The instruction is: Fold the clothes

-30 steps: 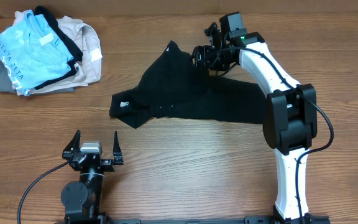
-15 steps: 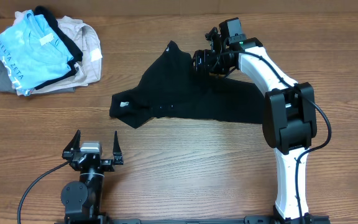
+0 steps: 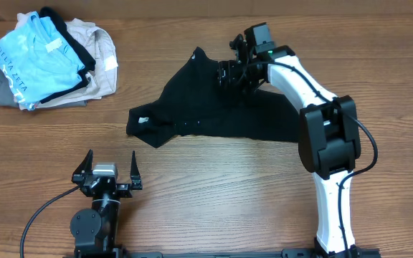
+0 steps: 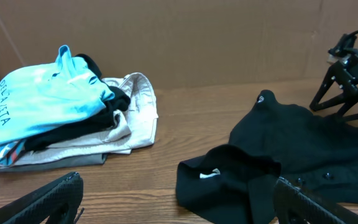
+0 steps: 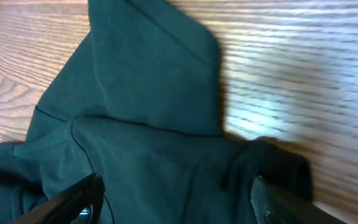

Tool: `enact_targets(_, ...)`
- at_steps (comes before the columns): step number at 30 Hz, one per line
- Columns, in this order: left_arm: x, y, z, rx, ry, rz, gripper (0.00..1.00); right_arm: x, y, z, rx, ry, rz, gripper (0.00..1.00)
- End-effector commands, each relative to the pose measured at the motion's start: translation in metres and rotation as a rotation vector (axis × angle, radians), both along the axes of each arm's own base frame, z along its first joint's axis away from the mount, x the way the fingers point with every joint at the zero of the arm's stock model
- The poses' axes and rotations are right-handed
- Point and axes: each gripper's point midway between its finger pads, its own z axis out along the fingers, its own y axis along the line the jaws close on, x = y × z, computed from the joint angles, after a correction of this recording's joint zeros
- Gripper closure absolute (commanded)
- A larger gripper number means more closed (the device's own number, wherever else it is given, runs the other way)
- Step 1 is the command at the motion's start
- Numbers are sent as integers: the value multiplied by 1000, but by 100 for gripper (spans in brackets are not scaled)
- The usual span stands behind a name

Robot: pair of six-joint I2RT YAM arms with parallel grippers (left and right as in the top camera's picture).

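The black T-shirt lies crumpled across the middle of the wooden table, its white neck tag near its left end. It also shows in the left wrist view and fills the right wrist view. My right gripper is open just above the shirt's upper part, its fingers spread over the fabric. My left gripper is open and empty near the table's front edge, short of the shirt; its fingers frame the shirt's left end.
A pile of other garments with a light blue lettered shirt on top lies at the far left corner, also in the left wrist view. A cardboard wall stands behind the table.
My right gripper has moved a little left and farther over the shirt's upper part. The shirt and the left arm have not moved.
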Motion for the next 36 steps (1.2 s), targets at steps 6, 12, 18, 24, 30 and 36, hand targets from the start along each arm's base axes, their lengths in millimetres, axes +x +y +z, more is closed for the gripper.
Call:
enact_targets(6,0,2,0,16,-6,10,0,-6,-4,-24,-60,21,-10,20)
enact_targets(12,0,2,0,16,-6,10,0,-6,-5,-29,-69,27,-13,35)
enact_targets(18,0,2,0,16,-6,10,0,-3,-8,-29,-82,18,-24,79)
enact_targets(24,0,2,0,16,-6,10,0,3,-7,-15,-75,2,-28,96)
enact_targets(30,0,2,0,16,-6,10,0,3,-7,19,-61,-17,-46,96)
enact_targets(36,0,2,0,16,-6,10,0,-5,-9,63,-45,-43,-58,96)
